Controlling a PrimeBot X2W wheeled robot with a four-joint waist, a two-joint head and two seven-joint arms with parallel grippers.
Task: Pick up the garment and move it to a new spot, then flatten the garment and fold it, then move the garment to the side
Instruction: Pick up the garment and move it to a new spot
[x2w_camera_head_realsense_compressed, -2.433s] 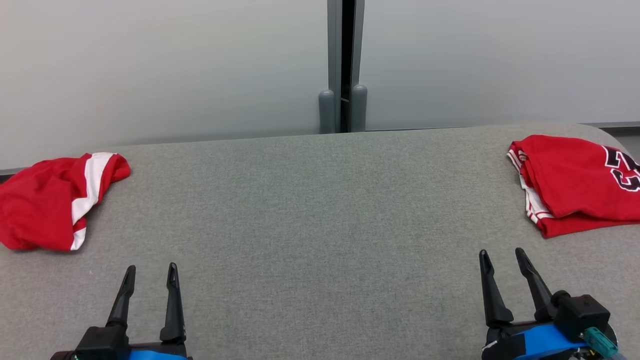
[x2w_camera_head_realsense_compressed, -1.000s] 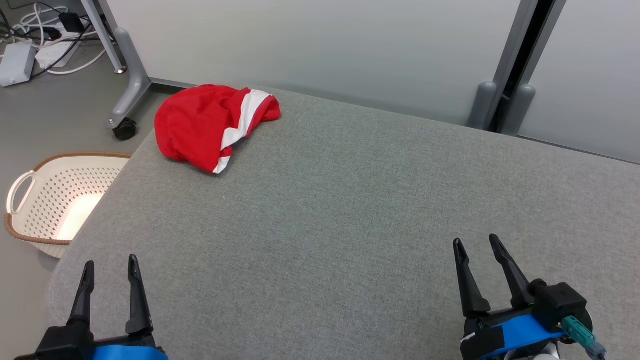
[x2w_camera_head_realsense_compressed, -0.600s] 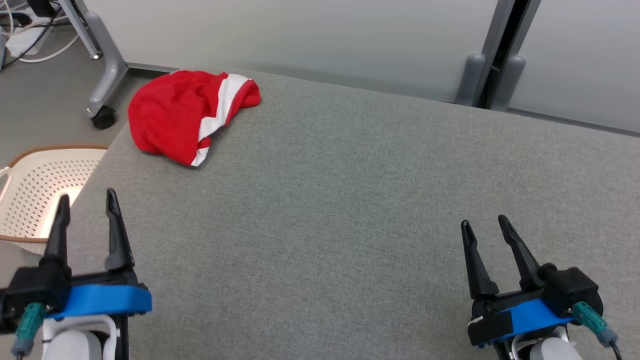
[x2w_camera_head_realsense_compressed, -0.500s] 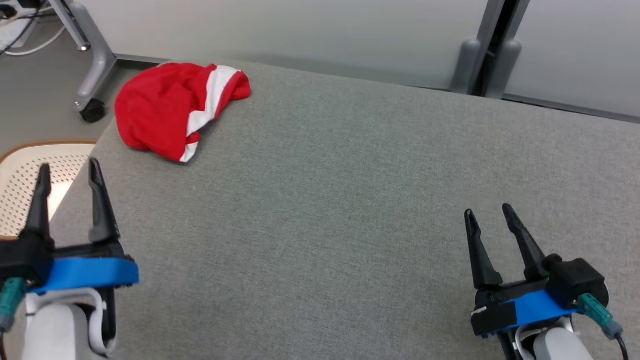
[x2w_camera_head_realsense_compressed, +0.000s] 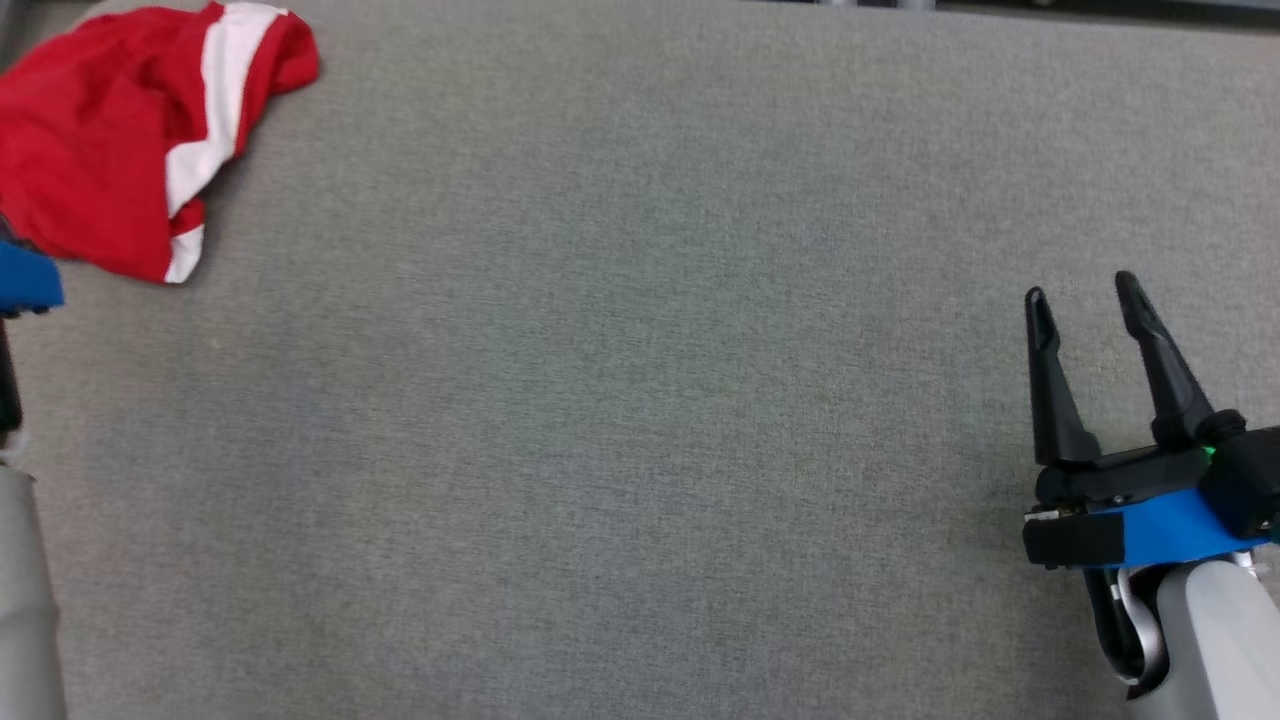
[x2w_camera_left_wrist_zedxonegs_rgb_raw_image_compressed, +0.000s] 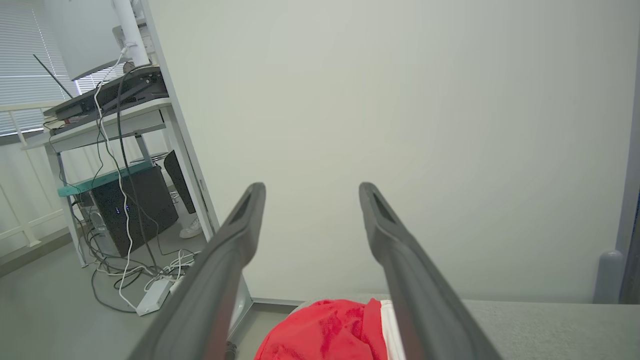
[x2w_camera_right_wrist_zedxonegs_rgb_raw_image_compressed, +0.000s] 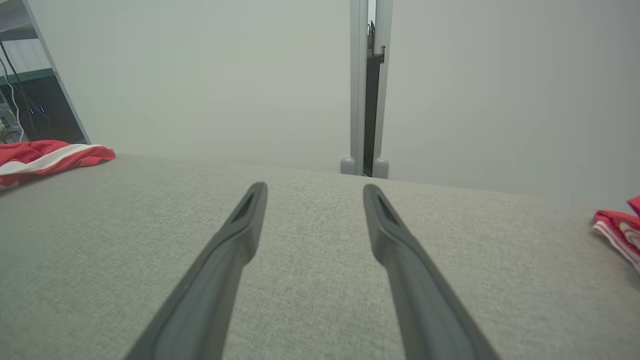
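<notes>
A crumpled red garment (x2w_camera_head_realsense_compressed: 110, 150) with a white stripe lies at the far left corner of the grey table (x2w_camera_head_realsense_compressed: 620, 400). It also lies low in the left wrist view as the red garment (x2w_camera_left_wrist_zedxonegs_rgb_raw_image_compressed: 335, 332), just beyond my left gripper (x2w_camera_left_wrist_zedxonegs_rgb_raw_image_compressed: 310, 190), which is open and empty above it. The same garment (x2w_camera_right_wrist_zedxonegs_rgb_raw_image_compressed: 45, 155) sits at the left edge of the right wrist view. My right gripper (x2w_camera_head_realsense_compressed: 1080, 290) hovers open over the table's right side, far from the garment, with nothing between its fingers; the right gripper (x2w_camera_right_wrist_zedxonegs_rgb_raw_image_compressed: 314, 191) points along the bare cloth.
A second red garment (x2w_camera_right_wrist_zedxonegs_rgb_raw_image_compressed: 620, 230) with striped trim lies at the table's far right. A pale wall and a grey post (x2w_camera_right_wrist_zedxonegs_rgb_raw_image_compressed: 367, 90) stand behind the table. Left of the table stands a desk (x2w_camera_left_wrist_zedxonegs_rgb_raw_image_compressed: 110, 115) with a computer and cables on the floor.
The head camera has tilted down and swung, so the wall and basket have left the picture. My left arm has reached forward to the garment; its fingers have left the head view.
</notes>
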